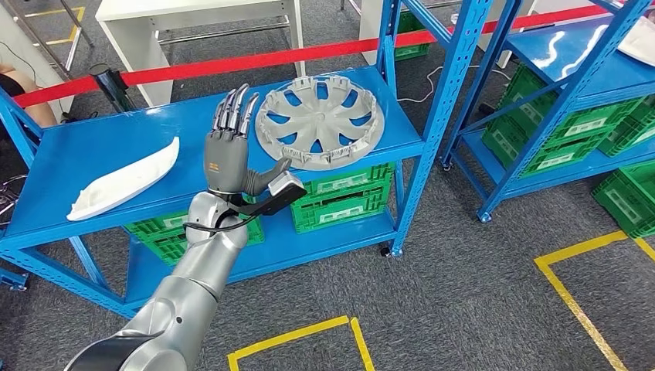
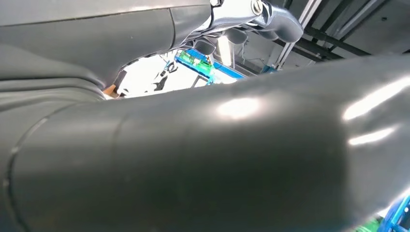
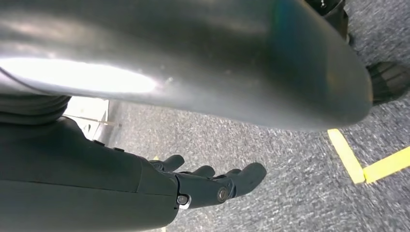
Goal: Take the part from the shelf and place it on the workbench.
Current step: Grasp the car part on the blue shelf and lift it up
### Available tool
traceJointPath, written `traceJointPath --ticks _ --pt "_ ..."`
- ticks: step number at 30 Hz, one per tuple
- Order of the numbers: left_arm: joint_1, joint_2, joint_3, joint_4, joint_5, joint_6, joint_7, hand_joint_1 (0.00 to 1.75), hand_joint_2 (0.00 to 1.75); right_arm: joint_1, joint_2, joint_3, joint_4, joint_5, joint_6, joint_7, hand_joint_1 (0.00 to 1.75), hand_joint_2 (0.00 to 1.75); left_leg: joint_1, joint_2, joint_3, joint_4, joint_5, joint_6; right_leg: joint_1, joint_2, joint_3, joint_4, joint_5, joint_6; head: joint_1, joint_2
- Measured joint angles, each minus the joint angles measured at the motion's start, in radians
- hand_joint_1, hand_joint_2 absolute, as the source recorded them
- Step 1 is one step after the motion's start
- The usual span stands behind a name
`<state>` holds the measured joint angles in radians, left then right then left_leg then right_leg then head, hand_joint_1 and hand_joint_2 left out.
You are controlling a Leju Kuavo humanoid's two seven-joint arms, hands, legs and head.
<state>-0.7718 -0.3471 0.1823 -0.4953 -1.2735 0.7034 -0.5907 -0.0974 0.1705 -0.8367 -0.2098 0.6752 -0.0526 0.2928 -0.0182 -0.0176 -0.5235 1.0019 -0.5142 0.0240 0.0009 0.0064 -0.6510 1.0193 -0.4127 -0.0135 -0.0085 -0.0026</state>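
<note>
A grey wheel cover point(image 1: 320, 122) lies flat on the top level of the blue shelf point(image 1: 93, 143), toward its right end. A long white curved part point(image 1: 123, 179) lies near the shelf's left front edge. My left hand point(image 1: 228, 151) is raised over the shelf between the two parts, fingers straight and apart, holding nothing. Its fingertips are close to the wheel cover's left rim, and I cannot tell whether they touch it. My right hand point(image 3: 212, 186) hangs over the grey carpet with its fingers loosely extended and nothing in them.
Green crates point(image 1: 344, 197) fill the shelf's lower level. A red barrier tape point(image 1: 309, 52) runs behind the shelf. A second blue shelf point(image 1: 571, 85) with more green crates stands to the right. Yellow floor lines point(image 1: 575, 305) mark the carpet.
</note>
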Motion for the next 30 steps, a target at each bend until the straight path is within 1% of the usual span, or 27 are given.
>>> traceJointPath --ticks 3,5,7,8,9,10,11,12,13,14,15,16,17,18,19,20,21,22,23,24,25,26,27,28,29,30 --pt "0.003 0.0 0.0 -0.002 -0.002 0.0 0.0 0.0 0.0 0.001 0.001 -0.003 0.0 0.0 0.001 0.0 0.0 0.0 0.0 0.001 0.004 -0.006 -0.001 -0.007 0.0 0.0 0.002 0.0 -0.003 -0.003 0.0 0.0" --pt "0.004 0.001 0.0 -0.002 0.002 0.0 0.0 0.0 0.0 0.002 0.002 -0.003 0.0 0.001 0.001 0.0 0.0 0.0 0.0 0.001 0.005 -0.007 -0.002 -0.012 -0.001 0.0 0.003 -0.001 -0.003 -0.002 0.0 0.0" --pt "0.003 0.002 0.0 -0.002 0.005 0.0 0.0 0.0 0.0 0.003 0.003 -0.004 0.0 0.002 0.002 0.0 0.0 0.0 -0.003 0.001 0.004 -0.005 -0.003 -0.009 -0.005 -0.001 0.006 -0.003 -0.002 0.002 0.0 0.0" --pt "0.003 0.002 0.0 -0.002 0.005 0.0 0.0 0.0 0.0 0.003 0.004 -0.004 0.0 0.002 0.002 0.0 0.0 0.0 -0.004 0.001 0.004 -0.009 -0.004 -0.004 -0.006 -0.001 0.009 -0.007 -0.001 0.005 0.0 0.0" --pt "0.002 0.002 0.0 -0.004 0.005 0.0 0.0 0.0 0.0 0.003 0.004 -0.004 0.0 0.002 0.002 0.001 0.0 0.0 0.0 0.002 0.013 -0.022 0.0 0.002 -0.005 -0.002 0.012 -0.01 -0.002 0.009 -0.001 0.0" --pt "0.001 0.002 0.0 -0.006 0.005 0.0 0.0 0.0 0.0 0.003 0.005 -0.005 0.0 0.003 0.002 0.002 0.0 0.0 0.004 0.003 0.026 -0.039 0.005 0.004 -0.004 -0.002 0.014 -0.009 -0.003 0.013 0.001 0.0" --pt "-0.001 0.002 0.0 -0.007 0.006 0.0 0.0 0.0 0.0 0.003 0.004 -0.005 0.0 0.004 0.002 0.002 0.0 0.0 0.009 0.004 0.041 -0.055 0.011 0.005 -0.003 -0.002 0.009 0.007 -0.011 0.017 0.002 0.0" --pt "-0.002 0.002 0.0 -0.009 0.007 0.0 0.0 0.0 0.0 0.003 0.004 -0.005 0.0 0.004 0.003 0.003 0.0 0.0 0.015 0.006 0.055 -0.067 0.017 0.005 -0.003 -0.002 -0.01 0.046 -0.027 0.022 0.004 0.0" --pt "-0.003 0.003 0.001 -0.009 0.01 0.0 -0.002 0.0 0.0 0.003 0.004 -0.005 0.0 0.005 0.005 0.003 0.0 0.0 0.016 0.008 0.061 -0.071 0.018 0.003 -0.007 -0.002 -0.041 0.107 -0.05 0.028 0.006 0.0" --pt "-0.001 0.004 0.002 -0.009 0.014 0.0 -0.006 0.0 0.0 0.003 0.004 -0.006 0.0 0.006 0.006 0.003 0.0 0.0 0.018 0.009 0.065 -0.071 0.016 0.002 -0.011 -0.002 -0.08 0.175 -0.074 0.033 0.007 0.0" --pt "0.002 0.005 0.003 -0.009 0.019 0.0 -0.011 0.0 0.0 0.003 0.003 -0.007 0.0 0.006 0.008 0.003 0.0 0.0 0.02 0.01 0.068 -0.068 0.012 -0.001 -0.017 -0.002 -0.115 0.231 -0.088 0.04 0.007 0.0" --pt "0.006 0.006 0.005 -0.01 0.026 0.0 -0.018 0.0 0.0 0.003 0.002 -0.009 0.0 0.006 0.008 0.003 0.0 0.0 0.023 0.01 0.071 -0.065 0.005 -0.005 -0.024 -0.002 -0.135 0.254 -0.083 0.048 0.007 0.0" --pt "0.009 0.007 0.007 -0.01 0.033 0.0 -0.027 0.0 0.0 0.004 0.0 -0.01 0.0 0.007 0.009 0.003 0.0 0.0 0.029 0.009 0.076 -0.059 -0.003 -0.011 -0.031 -0.003 -0.133 0.235 -0.058 0.056 0.007 0.0" --pt "0.011 0.008 0.009 -0.012 0.041 0.0 -0.035 0.0 0.0 0.004 -0.002 -0.011 0.0 0.009 0.009 0.003 0.0 0.0 0.036 0.008 0.082 -0.05 -0.016 -0.02 -0.039 -0.005 -0.109 0.177 -0.018 0.066 0.007 0.0" --pt "0.011 0.008 0.011 -0.014 0.046 0.0 -0.042 0.0 0.0 0.004 -0.003 -0.012 0.0 0.01 0.01 0.003 0.0 0.0 0.041 0.008 0.084 -0.041 -0.03 -0.03 -0.044 -0.007 -0.078 0.113 0.008 0.077 0.008 0.0" --pt "0.01 0.008 0.013 -0.018 0.049 0.0 -0.045 0.0 0.0 0.003 -0.003 -0.012 0.001 0.012 0.011 0.002 0.0 0.0 0.044 0.008 0.084 -0.029 -0.046 -0.04 -0.047 -0.006 -0.05 0.059 0.022 0.08 0.012 0.0" --pt "0.01 0.008 0.014 -0.023 0.05 0.0 -0.046 0.0 0.0 0.002 -0.004 -0.013 0.002 0.013 0.012 -0.002 0.0 0.0 0.044 0.007 0.084 -0.021 -0.06 -0.049 -0.048 -0.004 -0.032 0.029 0.021 0.074 0.014 0.0" --pt "0.009 0.008 0.014 -0.026 0.049 0.0 -0.047 0.0 0.0 0.001 -0.004 -0.015 0.003 0.014 0.013 -0.006 0.0 0.0 0.042 0.007 0.083 -0.019 -0.069 -0.056 -0.046 -0.002 -0.027 0.027 0.005 0.062 0.016 0.0" --pt "0.009 0.009 0.016 -0.029 0.049 0.0 -0.049 0.0 0.0 0.0 -0.004 -0.016 0.003 0.015 0.014 -0.01 0.0 0.0 0.041 0.005 0.087 -0.02 -0.075 -0.061 -0.045 0.0 -0.025 0.03 -0.004 0.044 0.016 0.0" --pt "0.009 0.009 0.017 -0.032 0.049 0.0 -0.051 0.0 0.0 -0.001 -0.006 -0.017 0.003 0.016 0.013 -0.013 0.0 0.0 0.042 0.004 0.094 -0.025 -0.078 -0.064 -0.044 -0.001 -0.024 0.035 -0.011 0.03 0.013 0.0" --pt "0.008 0.009 0.018 -0.036 0.048 0.0 -0.053 0.0 0.0 -0.002 -0.007 -0.018 0.003 0.017 0.013 -0.012 0.0 0.0 0.043 0.005 0.099 -0.023 -0.083 -0.068 -0.043 -0.001 -0.02 0.037 -0.018 0.021 0.011 0.0" --pt "0.006 0.009 0.018 -0.038 0.047 0.0 -0.054 0.0 0.0 -0.002 -0.007 -0.018 0.003 0.018 0.013 -0.011 0.0 0.0 0.044 0.007 0.091 0.0 -0.095 -0.071 -0.043 -0.001 -0.013 0.037 -0.023 0.013 0.01 0.0" --pt "0.003 0.009 0.019 -0.04 0.045 0.0 -0.052 0.0 0.0 -0.002 -0.007 -0.018 0.003 0.018 0.014 -0.009 0.0 0.0 0.043 0.01 0.068 0.045 -0.113 -0.073 -0.042 -0.001 -0.004 0.035 -0.028 0.007 0.009 0.0" --pt "0.002 0.009 0.02 -0.039 0.041 0.0 -0.048 0.0 0.0 -0.002 -0.007 -0.019 0.003 0.019 0.014 -0.009 0.0 0.0 0.042 0.012 0.029 0.112 -0.135 -0.074 -0.041 -0.002 0.004 0.032 -0.032 0.002 0.007 0.0" --pt "0.003 0.01 0.02 -0.038 0.035 0.0 -0.043 0.0 0.0 -0.003 -0.007 -0.019 0.003 0.02 0.014 -0.009 0.0 0.0 0.041 0.013 -0.024 0.191 -0.157 -0.074 -0.04 -0.002 0.012 0.03 -0.037 -0.001 0.007 0.0" --pt "0.006 0.011 0.021 -0.036 0.028 0.0 -0.035 0.0 0.0 -0.002 -0.008 -0.019 0.003 0.02 0.014 -0.01 0.0 0.0 0.04 0.013 -0.075 0.258 -0.168 -0.072 -0.037 -0.002 0.02 0.028 -0.043 -0.002 0.006 0.0"
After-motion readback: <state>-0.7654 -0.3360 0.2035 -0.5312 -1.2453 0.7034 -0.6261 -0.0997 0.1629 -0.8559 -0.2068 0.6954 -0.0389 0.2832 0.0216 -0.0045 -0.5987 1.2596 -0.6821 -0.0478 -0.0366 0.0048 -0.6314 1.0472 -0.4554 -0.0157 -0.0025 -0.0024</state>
